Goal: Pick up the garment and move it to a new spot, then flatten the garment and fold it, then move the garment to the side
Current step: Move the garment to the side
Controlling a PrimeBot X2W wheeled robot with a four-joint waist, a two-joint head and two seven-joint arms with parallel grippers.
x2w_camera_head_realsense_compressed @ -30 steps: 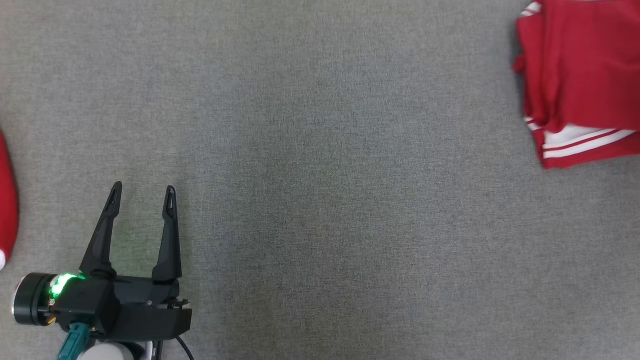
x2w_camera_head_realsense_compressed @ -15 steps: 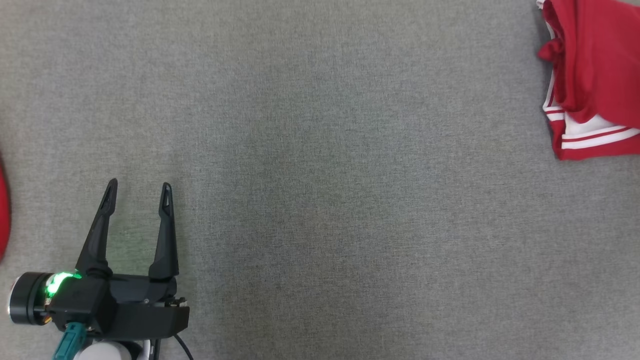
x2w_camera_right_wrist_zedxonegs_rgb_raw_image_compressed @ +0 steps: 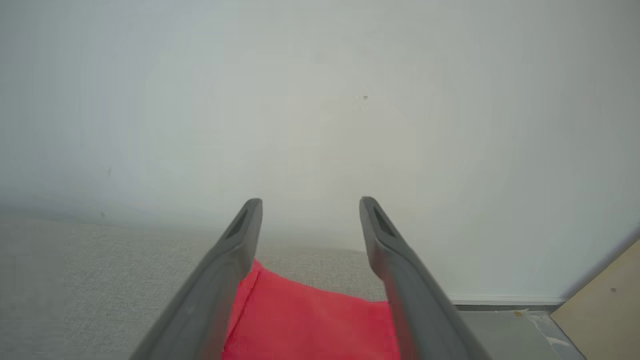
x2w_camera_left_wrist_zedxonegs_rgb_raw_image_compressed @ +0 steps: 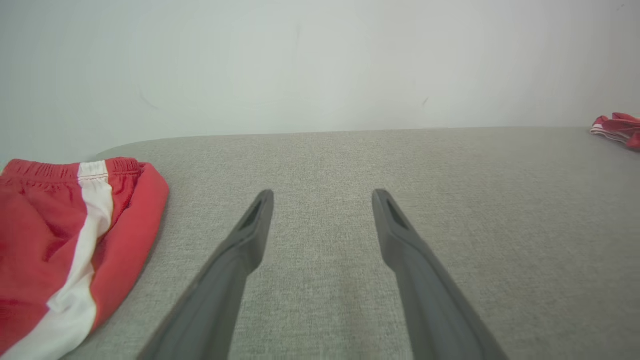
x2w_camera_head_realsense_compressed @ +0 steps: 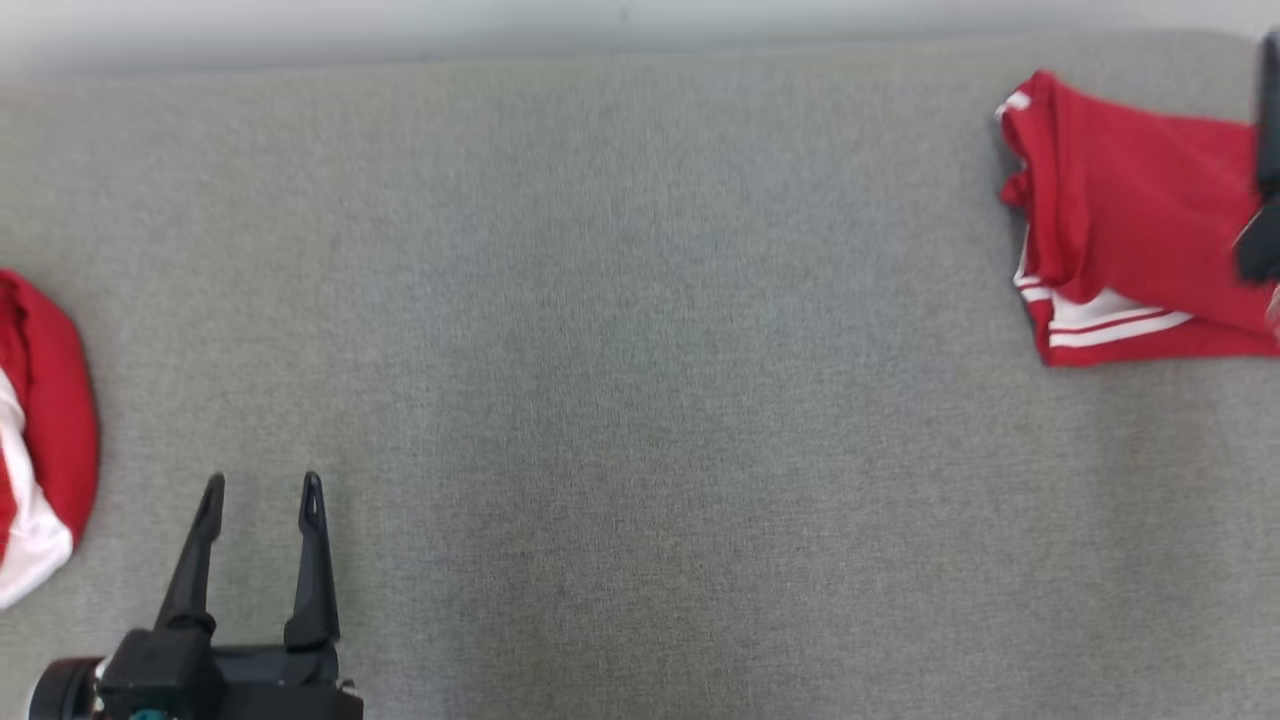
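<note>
Folded and set aside, the red garment [x2w_camera_head_realsense_compressed: 1130,200] is being shown lying on the grey desk [x2w_camera_head_realsense_compressed: 640,420]. It is far across from the left pincer [x2w_camera_head_realsense_compressed: 262,484], toward the robot's right and nearer the wall [x2w_camera_right_wrist_zedxonegs_rgb_raw_image_compressed: 320,100], close to the desk's corner on that side. The right pincer [x2w_camera_right_wrist_zedxonegs_rgb_raw_image_compressed: 310,201] is being held well above it, as far from the left pincer as the garment itself. Its two fingers are spread with nothing pinched between them, and red cloth is being glimpsed beneath the gap. The left pincer is likewise being held spread and empty over bare desk, with a pair of striped shorts [x2w_camera_left_wrist_zedxonegs_rgb_raw_image_compressed: 60,240] lying just beside it on the robot's left.

Trouble is being judged most likely as the right pincer is being drawn away. If it is pulled off low, a fingertip could be caught in the loose top layer. The fold could then be dragged open, or the bundle shoved toward the desk's corner and off the surface. A mix-up is also being risked, since the striped shorts beside the left pincer are matched to the garment in colour and trim.

The garment is being seen as a compact, roughly square bundle of soft red fabric, with white bands showing along the edge facing the robot. Its top layer is not lying quite flat. Shallow creases are running across it, and a small bunched lump is sticking out on the side turned toward the left pincer.
</note>
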